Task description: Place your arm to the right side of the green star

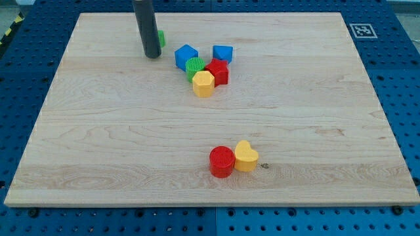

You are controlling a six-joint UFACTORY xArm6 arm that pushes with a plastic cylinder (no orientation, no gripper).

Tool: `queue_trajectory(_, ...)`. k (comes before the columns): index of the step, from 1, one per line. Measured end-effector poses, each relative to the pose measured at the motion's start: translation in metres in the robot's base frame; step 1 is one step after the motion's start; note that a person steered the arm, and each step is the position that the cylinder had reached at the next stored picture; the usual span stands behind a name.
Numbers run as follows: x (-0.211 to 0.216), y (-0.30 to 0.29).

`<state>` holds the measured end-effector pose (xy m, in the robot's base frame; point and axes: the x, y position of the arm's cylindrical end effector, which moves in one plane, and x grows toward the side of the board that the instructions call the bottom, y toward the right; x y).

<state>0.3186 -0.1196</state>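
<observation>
My tip (152, 55) sits left of centre on the table (315, 131). The green star (161, 37) is mostly hidden behind the rod, a sliver showing on its right. End effector is a bare rod, with nothing to spread or pinch.

Risk: going right, I could clip the star and shove it away, or overshoot into the nearby cluster: blue block (186, 56), green cylinder (195, 67), yellow block (203, 83), red block (218, 71), second blue block (222, 52).

The table is pale wood on a blue perforated base.

The desk (315, 131) is pale wood, matt, with fine grain running across it. The rod (147, 26) looks dark, smooth and faintly glossy. The red cylinder (222, 162) and green cylinder (195, 66) show ribbed plastic tops; the yellow heart (246, 156) looks smooth matt plastic.
</observation>
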Motion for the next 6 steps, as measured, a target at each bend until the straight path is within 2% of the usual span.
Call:
queue_trajectory(2,-0.037,0.008)
queue_trajectory(4,-0.044,0.049)
queue_trajectory(5,-0.057,0.052)
queue_trajectory(6,-0.058,0.027)
